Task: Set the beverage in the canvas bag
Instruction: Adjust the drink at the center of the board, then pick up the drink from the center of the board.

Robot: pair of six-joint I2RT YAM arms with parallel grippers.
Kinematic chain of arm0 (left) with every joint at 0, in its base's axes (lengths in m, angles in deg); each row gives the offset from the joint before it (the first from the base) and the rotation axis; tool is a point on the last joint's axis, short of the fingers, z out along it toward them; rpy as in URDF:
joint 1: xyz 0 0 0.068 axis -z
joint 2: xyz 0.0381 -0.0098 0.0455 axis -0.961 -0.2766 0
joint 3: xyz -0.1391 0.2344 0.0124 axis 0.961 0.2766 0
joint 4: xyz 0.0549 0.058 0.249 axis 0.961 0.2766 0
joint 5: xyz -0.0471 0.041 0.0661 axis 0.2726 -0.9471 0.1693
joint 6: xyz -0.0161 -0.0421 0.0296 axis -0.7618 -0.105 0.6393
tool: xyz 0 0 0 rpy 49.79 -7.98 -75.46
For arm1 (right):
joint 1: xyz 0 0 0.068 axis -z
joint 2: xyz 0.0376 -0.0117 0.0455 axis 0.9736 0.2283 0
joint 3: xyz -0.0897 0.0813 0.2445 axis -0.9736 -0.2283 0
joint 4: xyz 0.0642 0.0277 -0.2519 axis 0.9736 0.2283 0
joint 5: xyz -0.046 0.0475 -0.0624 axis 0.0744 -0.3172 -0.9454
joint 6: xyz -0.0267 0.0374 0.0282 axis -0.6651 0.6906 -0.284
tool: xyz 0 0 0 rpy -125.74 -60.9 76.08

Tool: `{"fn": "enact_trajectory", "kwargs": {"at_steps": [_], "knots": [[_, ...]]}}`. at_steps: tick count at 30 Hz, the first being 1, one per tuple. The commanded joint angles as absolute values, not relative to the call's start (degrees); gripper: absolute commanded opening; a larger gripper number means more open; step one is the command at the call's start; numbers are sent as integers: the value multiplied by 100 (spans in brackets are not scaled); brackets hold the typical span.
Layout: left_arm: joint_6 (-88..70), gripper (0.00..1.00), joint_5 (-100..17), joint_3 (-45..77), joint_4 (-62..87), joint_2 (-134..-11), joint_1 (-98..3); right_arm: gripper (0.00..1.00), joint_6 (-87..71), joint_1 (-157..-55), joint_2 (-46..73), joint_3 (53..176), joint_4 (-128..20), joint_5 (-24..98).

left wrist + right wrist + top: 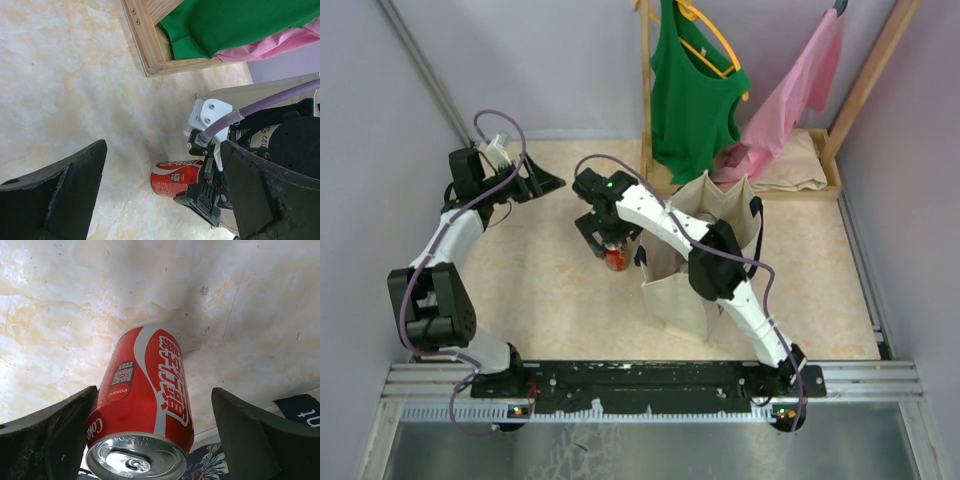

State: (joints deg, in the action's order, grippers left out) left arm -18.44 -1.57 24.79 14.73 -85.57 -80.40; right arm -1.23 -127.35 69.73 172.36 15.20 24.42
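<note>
The beverage, a red Coke can (616,259), stands on the marbled tabletop just left of the canvas bag (672,296), a cream tote with navy handles. My right gripper (609,238) hangs over the can, open. In the right wrist view the can (145,395) sits between the fingers of the right gripper (154,392): the left finger is at its side and the right finger stands clear of it. My left gripper (546,183) is open and empty at the back left, pointed toward the can (175,177). Nothing lies between the fingers of the left gripper (163,160).
A wooden rack (646,90) at the back holds a green tank top (690,95) and a pink garment (795,90). Its wooden base frame (150,45) lies behind the bag, with folded beige cloth (790,165) on it. The right arm crosses above the bag.
</note>
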Motion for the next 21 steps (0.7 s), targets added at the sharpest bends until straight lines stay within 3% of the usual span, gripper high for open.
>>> {"fn": "enact_trajectory", "kwargs": {"at_steps": [1, 21], "knots": [[-1846, 100, -131, 2438, 1404, -8428, -8009, 95, -95, -12674, 6734, 17480, 1501, 2355], [-1853, 100, -52, 2354, 1461, -8561, -8002, 88, 149, -12650, 6471, 17752, 2143, 2582]]}}
